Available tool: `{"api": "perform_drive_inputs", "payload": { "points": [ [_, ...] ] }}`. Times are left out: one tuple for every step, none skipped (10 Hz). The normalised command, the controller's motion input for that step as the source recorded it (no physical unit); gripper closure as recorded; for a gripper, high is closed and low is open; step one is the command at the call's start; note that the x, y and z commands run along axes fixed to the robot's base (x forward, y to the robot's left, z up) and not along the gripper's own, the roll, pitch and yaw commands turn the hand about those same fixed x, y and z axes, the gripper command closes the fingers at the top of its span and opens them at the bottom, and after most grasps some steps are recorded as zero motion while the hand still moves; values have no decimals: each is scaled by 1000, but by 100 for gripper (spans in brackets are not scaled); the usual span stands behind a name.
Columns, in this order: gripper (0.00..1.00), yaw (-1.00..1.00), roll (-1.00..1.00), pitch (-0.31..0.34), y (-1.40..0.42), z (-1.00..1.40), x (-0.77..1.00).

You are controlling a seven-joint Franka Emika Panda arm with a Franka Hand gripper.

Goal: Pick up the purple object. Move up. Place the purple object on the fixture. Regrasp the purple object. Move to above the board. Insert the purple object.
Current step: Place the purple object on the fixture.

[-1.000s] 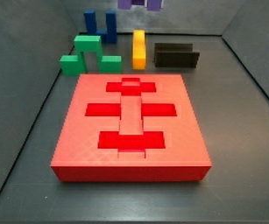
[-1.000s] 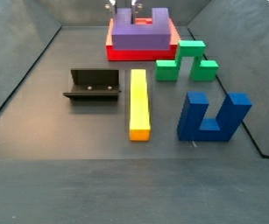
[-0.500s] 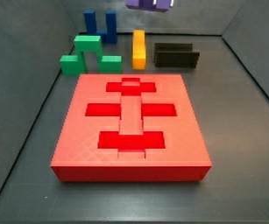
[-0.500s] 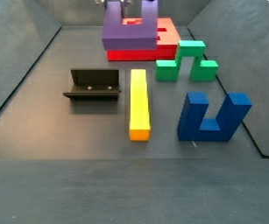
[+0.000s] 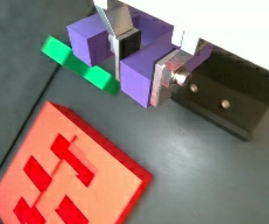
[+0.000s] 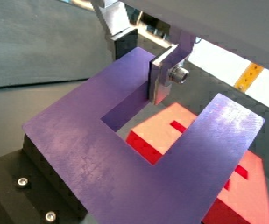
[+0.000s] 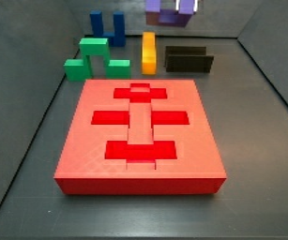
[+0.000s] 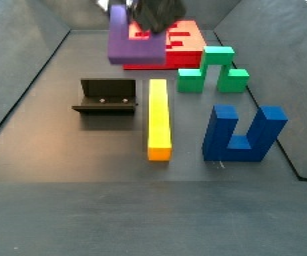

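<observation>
With the gripper (image 5: 140,59) clamped on one prong of the purple object (image 5: 124,54), airborne at top of a side view, pickup and lift look done; fixture (image 7: 189,59) placement, regrasp, board (image 7: 140,131) insertion remain.

Purple object (image 5: 116,58) aloft in claw (image 5: 140,61), above fixture (image 5: 231,99), red board (image 7: 139,133) clear
</observation>
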Motion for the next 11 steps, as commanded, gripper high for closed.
{"api": "perform_drive_inputs", "payload": {
  "points": [
    [100,34,-377,0,160,-351,1000],
    [100,17,-126,0,111,-329,911],
    [100,0,0,0,0,-280,751],
    [100,0,6,0,0,0,0],
    [100,154,274,23,-57,-94,537],
    [100,140,271,20,0,-194,966],
    [100,149,243,0,0,-189,957],
    [100,171,240,0,0,-269,891],
    [100,0,83,0,0,-331,909],
    [100,0,0,0,0,-374,874],
    [100,-51,-23,-54,0,-391,743]
  ]
}}
